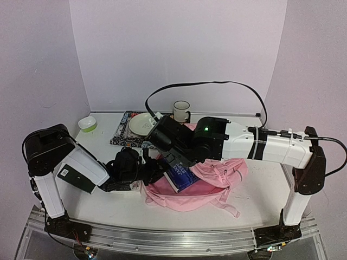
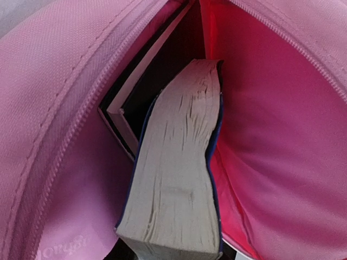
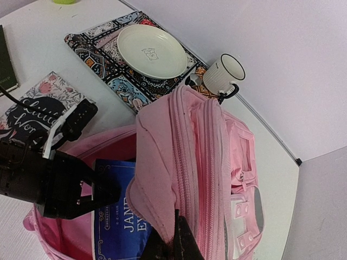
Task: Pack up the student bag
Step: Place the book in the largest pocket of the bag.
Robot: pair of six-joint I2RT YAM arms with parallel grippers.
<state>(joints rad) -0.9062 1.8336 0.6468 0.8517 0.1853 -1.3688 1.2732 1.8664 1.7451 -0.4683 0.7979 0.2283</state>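
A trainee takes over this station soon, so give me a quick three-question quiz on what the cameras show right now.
1. True or false: the blue book lies wholly outside the student bag.
2. What is the right pincer shut on? A nothing; B the bag's raised pink flap; C the blue book.
3. Fill in: the white plate rests on the patterned ___.
Key: 1 false, it sits partly inside the open bag. 2 B. 3 mat.
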